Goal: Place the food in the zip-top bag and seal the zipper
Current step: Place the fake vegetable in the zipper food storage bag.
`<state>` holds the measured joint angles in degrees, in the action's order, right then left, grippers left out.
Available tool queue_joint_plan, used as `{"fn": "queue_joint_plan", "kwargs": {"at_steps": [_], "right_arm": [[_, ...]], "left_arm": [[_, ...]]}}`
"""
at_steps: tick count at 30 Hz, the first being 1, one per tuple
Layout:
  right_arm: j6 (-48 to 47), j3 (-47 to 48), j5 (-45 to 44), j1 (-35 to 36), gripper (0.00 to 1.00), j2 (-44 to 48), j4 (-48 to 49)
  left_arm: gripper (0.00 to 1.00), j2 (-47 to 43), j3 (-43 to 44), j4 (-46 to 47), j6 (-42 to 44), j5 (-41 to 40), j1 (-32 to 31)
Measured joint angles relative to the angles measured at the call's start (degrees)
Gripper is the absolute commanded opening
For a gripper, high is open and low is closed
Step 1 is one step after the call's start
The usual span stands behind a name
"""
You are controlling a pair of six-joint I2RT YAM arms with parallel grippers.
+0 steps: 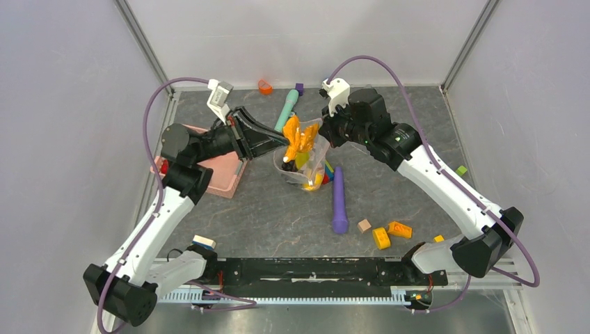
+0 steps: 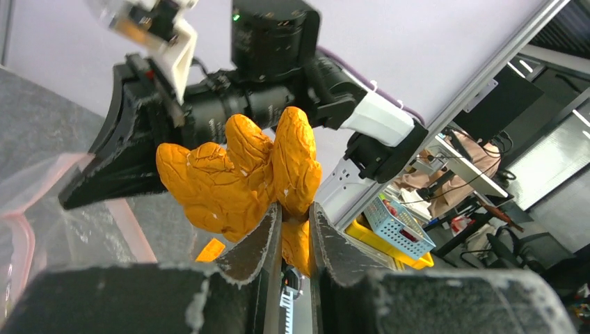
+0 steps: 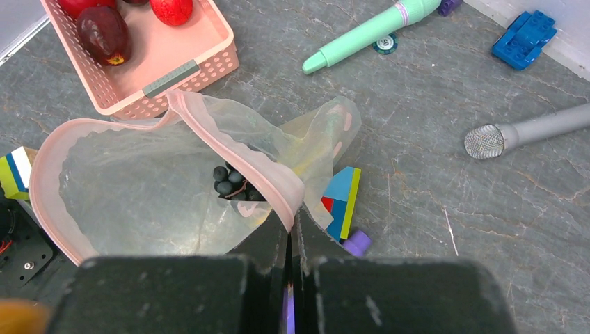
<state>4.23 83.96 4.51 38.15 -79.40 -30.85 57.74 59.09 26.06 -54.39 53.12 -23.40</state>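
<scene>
Seemingly three fruits (image 3: 103, 31) (basket (image 3: 209, 66)), one bag (image 3: 139, 188)

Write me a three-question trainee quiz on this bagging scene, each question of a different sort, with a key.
1. True or false: the left gripper is shut on the orange toy food.
2. Multiple choice: what is the right gripper pinching? A, the teal stick. B, the pink mouth edge of the zip-top bag. C, a toy block.
3. Short answer: what holds the red fruit and the maroon fruit?

Key: 1 true; 2 B; 3 the pink basket.
</scene>
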Motion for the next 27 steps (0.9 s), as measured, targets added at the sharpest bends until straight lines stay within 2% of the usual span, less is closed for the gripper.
{"fn": "queue_joint_plan", "kwargs": {"at_steps": [8,16,27], "right_arm": [[0.0,0.0,0.0,0.0,0.0,0.0,0.0],[0.02,0.0,0.0,0.0,0.0,0.02,0.26],[0.5,-0.44,0.0,0.0,0.0,0.04,0.7]], "left_arm": [[0.02,-0.17,-6.43,-0.81,-1.22,-0.13,0.0],[0.02,0.31,-6.56,-13.84,5.25,-3.37,-0.02],[0.02,4.52,-6.1,-21.33,12.07,-7.98,-1.9]]}}
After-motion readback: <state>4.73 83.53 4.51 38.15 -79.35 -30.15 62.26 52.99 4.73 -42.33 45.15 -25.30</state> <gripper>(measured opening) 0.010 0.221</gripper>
